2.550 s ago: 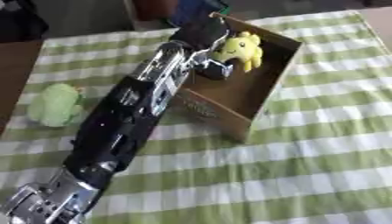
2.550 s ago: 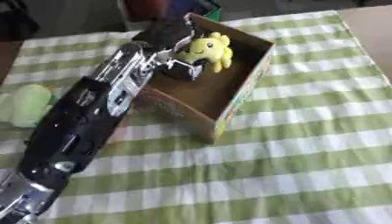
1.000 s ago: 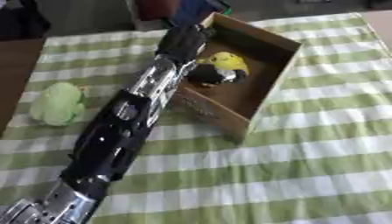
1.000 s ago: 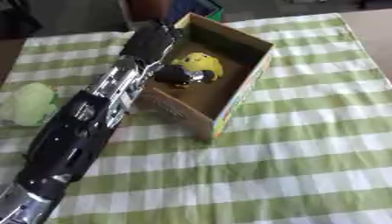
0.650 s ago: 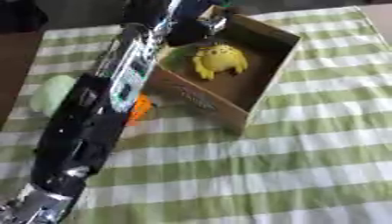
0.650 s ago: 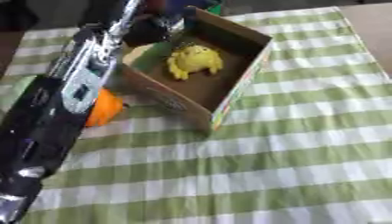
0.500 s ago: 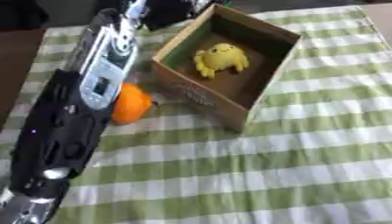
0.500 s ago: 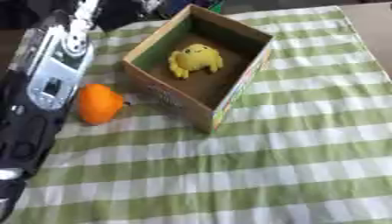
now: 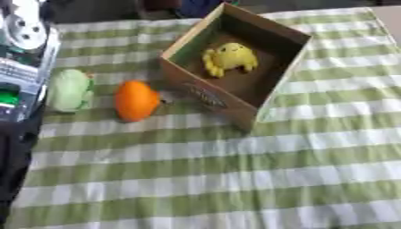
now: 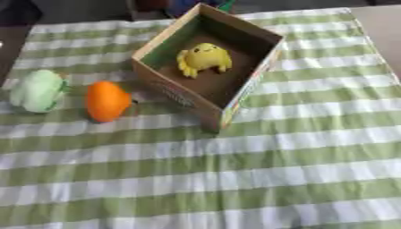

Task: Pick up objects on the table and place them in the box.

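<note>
Cardboard open-topped box (image 10: 235,96) is already being occupied by a yellow plush toy (image 10: 203,57). An orange rounded toy (image 10: 106,101) and pale green plush (image 10: 35,91) are being left on the striped tabletop (image 10: 274,170) just left of it, nearer the left arm (image 9: 23,53), whose hand isn't being shown, so finger state can't be told.
</note>
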`<state>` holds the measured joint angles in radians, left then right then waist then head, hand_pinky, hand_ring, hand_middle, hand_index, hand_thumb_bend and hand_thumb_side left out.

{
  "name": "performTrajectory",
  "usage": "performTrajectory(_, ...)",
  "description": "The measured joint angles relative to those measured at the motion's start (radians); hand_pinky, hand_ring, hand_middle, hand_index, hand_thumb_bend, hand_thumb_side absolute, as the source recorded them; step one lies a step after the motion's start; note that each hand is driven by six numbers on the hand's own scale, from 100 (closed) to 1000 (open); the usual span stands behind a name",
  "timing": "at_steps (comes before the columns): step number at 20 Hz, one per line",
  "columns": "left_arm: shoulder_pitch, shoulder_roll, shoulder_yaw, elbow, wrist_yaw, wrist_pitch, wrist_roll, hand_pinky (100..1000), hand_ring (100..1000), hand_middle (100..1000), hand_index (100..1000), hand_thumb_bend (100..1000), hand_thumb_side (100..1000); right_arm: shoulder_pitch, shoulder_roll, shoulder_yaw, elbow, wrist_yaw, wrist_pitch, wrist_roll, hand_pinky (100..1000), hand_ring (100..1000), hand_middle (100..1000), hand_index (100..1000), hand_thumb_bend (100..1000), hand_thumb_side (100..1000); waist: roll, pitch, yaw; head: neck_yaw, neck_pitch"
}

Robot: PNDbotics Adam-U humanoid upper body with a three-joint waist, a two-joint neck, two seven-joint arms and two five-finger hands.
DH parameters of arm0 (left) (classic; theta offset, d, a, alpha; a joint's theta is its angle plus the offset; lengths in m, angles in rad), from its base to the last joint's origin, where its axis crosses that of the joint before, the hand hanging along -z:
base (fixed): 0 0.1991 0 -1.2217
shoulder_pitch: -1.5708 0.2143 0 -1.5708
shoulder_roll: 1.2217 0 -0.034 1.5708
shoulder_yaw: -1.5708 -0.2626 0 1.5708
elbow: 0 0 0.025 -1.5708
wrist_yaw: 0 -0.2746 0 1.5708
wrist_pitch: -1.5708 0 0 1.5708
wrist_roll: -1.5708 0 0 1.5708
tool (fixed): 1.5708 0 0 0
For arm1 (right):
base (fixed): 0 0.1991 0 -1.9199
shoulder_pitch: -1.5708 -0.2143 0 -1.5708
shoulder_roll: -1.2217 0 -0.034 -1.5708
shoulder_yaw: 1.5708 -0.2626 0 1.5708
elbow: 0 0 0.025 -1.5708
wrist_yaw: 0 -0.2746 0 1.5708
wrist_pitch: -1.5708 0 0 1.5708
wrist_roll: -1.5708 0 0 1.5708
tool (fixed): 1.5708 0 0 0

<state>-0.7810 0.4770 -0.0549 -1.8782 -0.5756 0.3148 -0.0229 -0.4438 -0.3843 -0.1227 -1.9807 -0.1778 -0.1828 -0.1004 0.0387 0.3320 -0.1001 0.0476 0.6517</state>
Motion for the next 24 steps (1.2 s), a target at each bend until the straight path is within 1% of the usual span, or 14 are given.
performTrajectory(3,0.045,0.024,0.019,-0.006,-0.027,0.019,-0.019,540,705,643,851,449,934,0.003,-0.001,0.000,0.000,0.001,0.001,-0.004,752,751,580,866,100,1000,-0.005,0.000,0.007,-0.006,0.000)
performTrajectory(6,0.077,0.048,0.029,0.007,-0.080,0.034,-0.051,547,735,705,871,437,945,0.004,-0.001,0.000,0.000,0.003,0.001,-0.004,752,751,580,866,100,1000,-0.008,0.000,0.011,-0.006,0.000)
performTrajectory(9,0.094,0.072,0.030,0.046,-0.159,0.034,-0.122,556,751,725,874,414,948,0.004,-0.001,0.000,0.000,0.008,0.001,-0.004,752,751,579,864,100,1000,-0.010,0.000,0.012,-0.006,0.000)
performTrajectory(10,0.096,0.080,0.030,0.062,-0.187,0.030,-0.150,559,756,729,875,386,914,0.004,-0.001,0.000,0.000,0.009,0.001,-0.004,753,751,578,864,100,1000,-0.010,0.000,0.012,-0.006,0.000)
performTrajectory(11,0.096,0.089,0.030,0.080,-0.217,0.025,-0.179,561,758,732,876,425,950,0.005,-0.001,0.000,0.000,0.010,0.001,-0.004,753,751,578,864,100,1000,-0.010,0.000,0.012,-0.006,0.000)
performTrajectory(13,0.098,0.105,0.031,0.117,-0.269,0.011,-0.236,566,767,743,882,461,946,0.006,-0.001,0.000,0.000,0.013,0.002,-0.003,753,751,578,864,100,1000,-0.009,0.000,0.012,-0.007,0.000)
performTrajectory(14,0.098,0.114,0.031,0.137,-0.290,0.003,-0.263,569,772,750,887,501,953,0.009,-0.002,-0.001,0.000,0.015,0.002,-0.003,753,750,577,864,100,1000,-0.008,0.000,0.011,-0.007,0.000)
performTrajectory(16,0.100,0.133,0.030,0.181,-0.324,-0.016,-0.316,572,774,753,891,524,956,0.014,-0.003,-0.001,0.000,0.017,0.004,-0.003,753,750,577,864,100,1000,-0.006,0.000,0.011,-0.008,0.000)
performTrajectory(17,0.100,0.142,0.029,0.202,-0.336,-0.025,-0.338,580,788,768,904,612,962,0.014,-0.005,-0.001,0.000,0.018,0.005,-0.004,753,749,575,862,100,1000,-0.004,-0.001,0.011,-0.009,0.000)
performTrajectory(18,0.100,0.151,0.027,0.226,-0.346,-0.036,-0.360,582,791,772,909,638,966,0.014,-0.007,-0.001,0.000,0.018,0.007,-0.004,753,749,575,862,100,1000,-0.003,-0.002,0.010,-0.010,0.000)
performTrajectory(21,0.098,0.181,0.019,0.295,-0.378,-0.066,-0.419,587,801,783,918,683,972,0.020,-0.007,-0.001,0.000,0.019,0.008,-0.005,753,749,574,861,100,1000,-0.002,-0.008,0.009,-0.013,0.003)
performTrajectory(24,0.095,0.208,0.008,0.355,-0.411,-0.094,-0.462,592,810,795,924,707,977,0.022,-0.008,-0.001,0.000,0.020,0.009,-0.005,753,748,573,860,100,1000,0.002,-0.009,0.009,-0.014,0.006)
